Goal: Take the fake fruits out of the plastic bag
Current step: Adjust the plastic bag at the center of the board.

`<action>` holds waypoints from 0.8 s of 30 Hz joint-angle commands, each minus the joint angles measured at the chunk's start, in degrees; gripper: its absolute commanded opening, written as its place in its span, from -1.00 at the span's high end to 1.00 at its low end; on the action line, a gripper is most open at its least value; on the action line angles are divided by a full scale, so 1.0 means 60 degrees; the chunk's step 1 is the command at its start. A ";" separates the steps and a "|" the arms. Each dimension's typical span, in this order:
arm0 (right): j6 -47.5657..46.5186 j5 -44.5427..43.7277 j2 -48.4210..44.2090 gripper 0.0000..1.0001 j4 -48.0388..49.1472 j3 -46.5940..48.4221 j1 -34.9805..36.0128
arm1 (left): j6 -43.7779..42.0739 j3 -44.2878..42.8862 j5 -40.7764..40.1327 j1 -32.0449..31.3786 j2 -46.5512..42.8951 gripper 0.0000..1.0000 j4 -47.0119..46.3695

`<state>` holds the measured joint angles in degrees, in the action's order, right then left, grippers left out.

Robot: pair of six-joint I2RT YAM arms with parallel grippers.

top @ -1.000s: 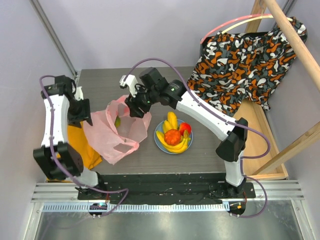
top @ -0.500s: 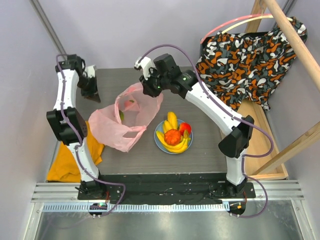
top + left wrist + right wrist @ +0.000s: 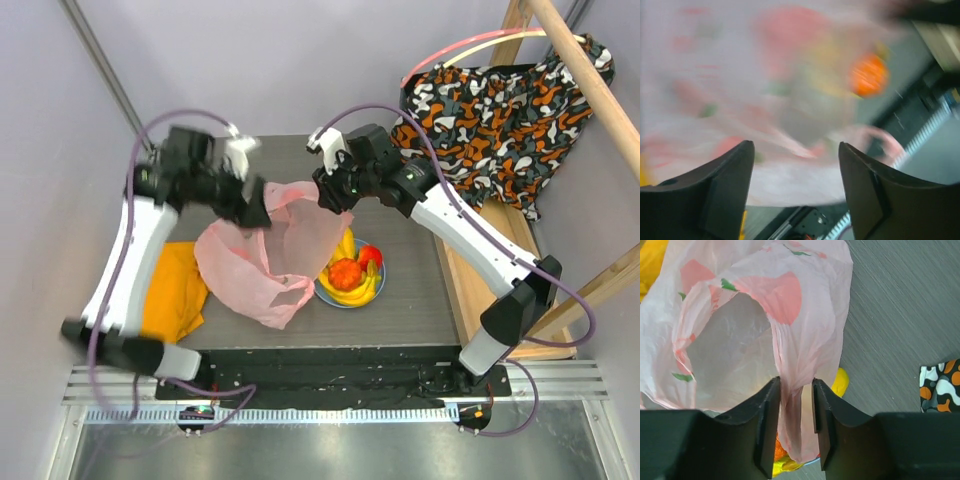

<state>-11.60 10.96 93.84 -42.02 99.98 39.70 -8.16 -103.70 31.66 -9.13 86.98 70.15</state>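
Up by the plate point(image 3: 381, 280), right gripper point(image 3: 796, 385) is closing on the bag point(image 3: 810, 290); left gripper point(image 3: 795, 145) is spread wide, view totally blurred.

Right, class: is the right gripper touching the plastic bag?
Touching. The right wrist view shows the right gripper closing on a bunched fold of the plastic bag, with no gap on either side.

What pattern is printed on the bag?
Pale pink plastic bag with darker pink patches, green flecks; right wrist view.
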 commanded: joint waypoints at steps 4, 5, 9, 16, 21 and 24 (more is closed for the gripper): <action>0.0673 0.0634 0.1013 0.52 0.0295 0.1177 -0.0567 | 0.0891 0.4171 -0.0222 -0.3661 -0.3921 -0.55 -0.2770; 0.0673 0.0736 0.1102 0.55 0.0265 0.1323 -0.0582 | 0.0979 0.4420 -0.0295 -0.4303 -0.3819 -0.54 -0.2756; 0.0687 0.0941 0.1322 0.72 0.0206 0.1397 -0.0582 | 0.1331 0.4962 -0.0543 -0.5069 -0.3379 -0.54 -0.3456; 0.1302 0.1527 0.1410 0.96 0.0250 0.1646 -0.0845 | 0.2384 0.4643 -0.1904 -0.6490 -0.2151 -0.57 -0.4440; 0.1698 0.1791 0.1469 0.98 0.0338 0.1676 -0.1094 | 0.2854 0.4218 -0.3006 -0.7092 -0.1314 -0.59 -0.4894; 0.1786 0.1967 0.1469 0.97 0.0382 0.1676 -0.1153 | 0.2928 0.4041 -0.3486 -0.7473 -0.0889 -0.58 -0.4924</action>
<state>-3.27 20.16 103.13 -41.63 107.77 33.52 7.09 -76.60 16.60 -51.92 79.15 45.06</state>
